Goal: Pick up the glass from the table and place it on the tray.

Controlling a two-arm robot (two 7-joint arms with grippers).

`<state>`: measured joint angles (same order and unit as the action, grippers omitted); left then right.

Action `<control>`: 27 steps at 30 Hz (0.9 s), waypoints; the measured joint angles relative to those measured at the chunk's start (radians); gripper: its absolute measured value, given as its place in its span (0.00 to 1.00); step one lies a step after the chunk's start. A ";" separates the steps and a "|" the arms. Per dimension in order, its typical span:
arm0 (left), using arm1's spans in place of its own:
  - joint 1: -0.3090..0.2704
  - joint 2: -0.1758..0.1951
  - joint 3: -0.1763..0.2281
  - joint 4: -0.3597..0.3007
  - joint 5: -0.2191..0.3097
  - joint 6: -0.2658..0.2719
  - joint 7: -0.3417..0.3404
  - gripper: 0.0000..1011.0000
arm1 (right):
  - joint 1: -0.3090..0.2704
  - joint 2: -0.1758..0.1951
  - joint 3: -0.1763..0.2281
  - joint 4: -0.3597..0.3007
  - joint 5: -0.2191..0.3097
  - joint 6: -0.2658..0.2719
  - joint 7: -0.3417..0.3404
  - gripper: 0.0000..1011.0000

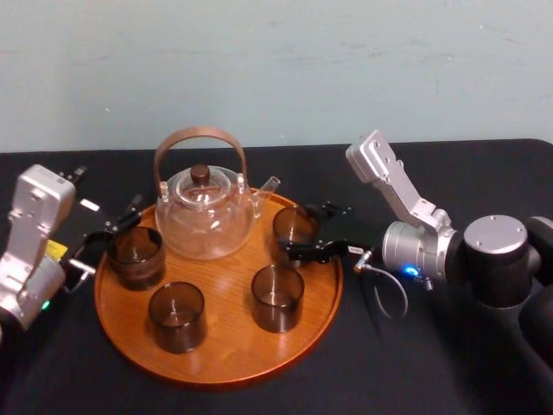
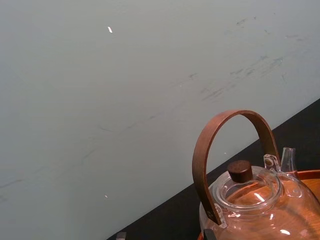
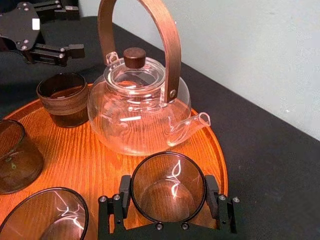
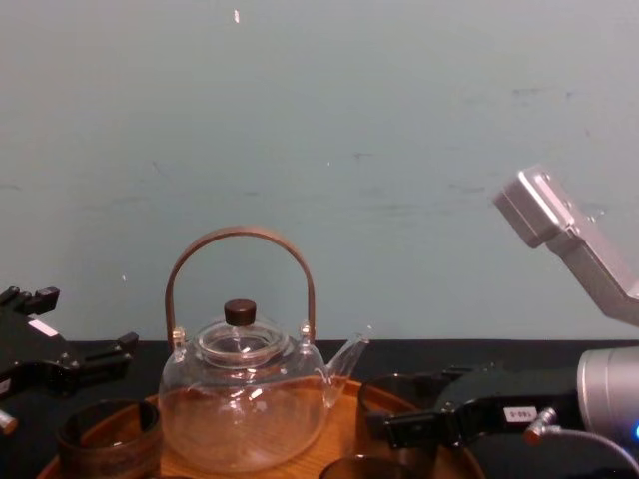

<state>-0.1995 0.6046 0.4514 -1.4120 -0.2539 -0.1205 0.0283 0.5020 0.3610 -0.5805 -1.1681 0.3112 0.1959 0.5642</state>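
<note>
Right claw [image 3: 168, 200] pinching the glass [image 3: 167, 172] across its sides, just right of the teapot [image 3: 137, 107] over the tray [image 3: 75, 150]. The glass is probably light, rigid, slippery and breakable, so a gentle mid-wall grip suits it. Left claw [image 1: 108, 235] spread left of the teapot; whether the glass's base touches the tray is hidden.

Both arms reach inward — left claw [image 1: 109, 238] spread, right claw [image 1: 298, 232] gripping a glass [image 3: 167, 186]
</note>
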 joint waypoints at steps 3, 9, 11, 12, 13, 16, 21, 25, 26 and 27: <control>0.000 0.000 0.000 0.000 0.000 0.000 0.000 0.99 | 0.000 0.000 -0.001 0.000 -0.007 0.003 -0.001 0.89; 0.000 0.000 0.000 0.000 0.000 0.000 0.000 0.99 | 0.000 0.000 -0.005 -0.001 -0.015 0.004 -0.002 0.89; 0.000 0.000 0.000 0.000 0.000 0.000 0.000 0.99 | 0.000 0.000 -0.005 -0.001 -0.015 0.004 -0.003 0.89; 0.000 0.000 0.000 0.000 0.000 0.000 0.000 0.99 | 0.000 0.000 -0.005 -0.001 -0.015 0.004 -0.003 0.89; 0.000 0.000 0.000 0.000 0.000 0.000 0.000 0.99 | 0.000 0.000 -0.005 -0.001 -0.015 0.004 -0.003 0.89; 0.000 0.000 0.000 0.000 0.000 0.000 0.000 0.99 | 0.000 0.000 -0.005 -0.002 -0.014 0.004 -0.003 0.89; 0.000 0.000 0.000 0.000 0.000 0.000 0.000 0.99 | 0.000 0.000 -0.004 -0.002 -0.013 0.004 -0.003 0.98; 0.000 0.000 0.000 0.000 0.000 0.000 0.000 0.99 | 0.000 0.000 -0.004 -0.002 -0.012 0.004 -0.003 0.99; 0.000 0.000 0.000 0.000 0.000 0.000 0.000 0.99 | 0.000 0.000 -0.004 -0.002 -0.012 0.004 -0.003 0.99; 0.000 0.000 0.000 0.000 0.000 0.000 0.000 0.99 | 0.000 0.000 -0.004 -0.002 -0.011 0.004 -0.003 0.99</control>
<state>-0.1995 0.6047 0.4514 -1.4120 -0.2539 -0.1206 0.0283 0.5016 0.3614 -0.5842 -1.1696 0.2998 0.2002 0.5612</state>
